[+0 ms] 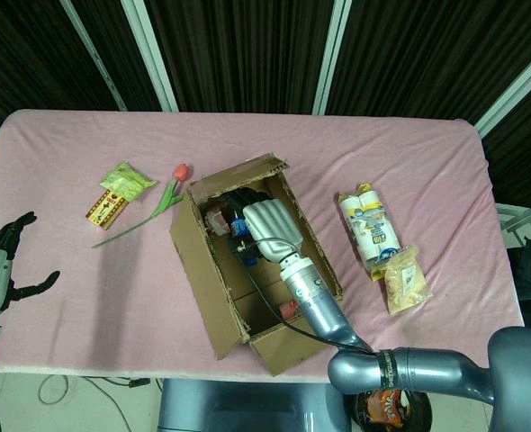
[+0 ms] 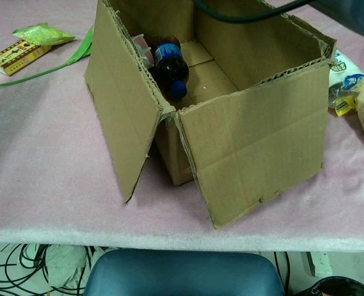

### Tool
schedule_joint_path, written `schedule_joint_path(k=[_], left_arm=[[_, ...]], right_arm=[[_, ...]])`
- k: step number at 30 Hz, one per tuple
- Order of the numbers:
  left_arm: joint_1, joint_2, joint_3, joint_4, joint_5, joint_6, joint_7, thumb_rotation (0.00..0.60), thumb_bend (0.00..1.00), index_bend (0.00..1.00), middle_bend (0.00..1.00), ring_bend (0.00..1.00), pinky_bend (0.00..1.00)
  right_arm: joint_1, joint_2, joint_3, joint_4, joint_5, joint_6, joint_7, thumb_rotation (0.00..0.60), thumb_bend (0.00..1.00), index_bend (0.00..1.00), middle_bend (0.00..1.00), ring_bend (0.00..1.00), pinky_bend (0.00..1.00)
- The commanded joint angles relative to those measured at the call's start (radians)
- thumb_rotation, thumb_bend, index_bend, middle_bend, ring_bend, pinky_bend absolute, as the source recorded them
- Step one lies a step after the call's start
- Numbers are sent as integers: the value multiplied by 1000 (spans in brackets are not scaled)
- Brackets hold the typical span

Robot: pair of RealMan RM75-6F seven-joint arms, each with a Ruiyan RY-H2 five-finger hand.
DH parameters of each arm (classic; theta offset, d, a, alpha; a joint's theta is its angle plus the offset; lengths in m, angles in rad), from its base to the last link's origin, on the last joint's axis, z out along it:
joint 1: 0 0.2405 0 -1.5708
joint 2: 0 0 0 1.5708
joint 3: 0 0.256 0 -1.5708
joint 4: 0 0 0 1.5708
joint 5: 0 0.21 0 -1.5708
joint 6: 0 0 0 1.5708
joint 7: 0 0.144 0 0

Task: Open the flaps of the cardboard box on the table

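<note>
Inside the cardboard box (image 1: pixel 247 261), right hand (image 1: pixel 270 228) touches far flap (image 1: pixel 238 171)

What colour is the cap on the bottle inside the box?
Blue. The dark plastic bottle in the brown cardboard box has a blue cap, clearest in the chest view.

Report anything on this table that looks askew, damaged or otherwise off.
The cardboard box sits skewed to the table edge, flap edges ragged. A dark bottle lies tipped inside it. The right hand reaches toward the far flap. Nothing looks spilled.
</note>
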Motion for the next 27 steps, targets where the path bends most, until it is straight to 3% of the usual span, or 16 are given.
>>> schedule_joint_path(k=[1, 11, 17, 23, 27], left_arm=[[0, 1, -2, 0, -3, -5, -2, 600, 192, 38, 124, 80, 129], [2, 4, -8, -8, -14, -27, -8, 600, 192, 38, 124, 81, 122], [1, 6, -9, -12, -26, -47, -5, 600, 192, 37, 124, 80, 122], [2, 6, -7, -10, -27, -58, -4, 600, 192, 34, 124, 80, 122], [3, 5, -9, -11, -21, -55, -1, 600, 192, 34, 124, 80, 122]], right_arm=[[33, 4, 31, 41, 9, -7, 4, 600, 345, 191, 197, 213, 304], [173, -22, 95, 287, 69, -98, 22, 600, 345, 173, 186, 206, 302], [289, -54, 122, 504, 85, -186, 46, 600, 345, 116, 119, 145, 271], [368, -74, 114, 660, 180, -306, 31, 600, 326, 45, 45, 99, 242], [373, -63, 90, 658, 214, -321, 16, 600, 324, 37, 26, 87, 238]])
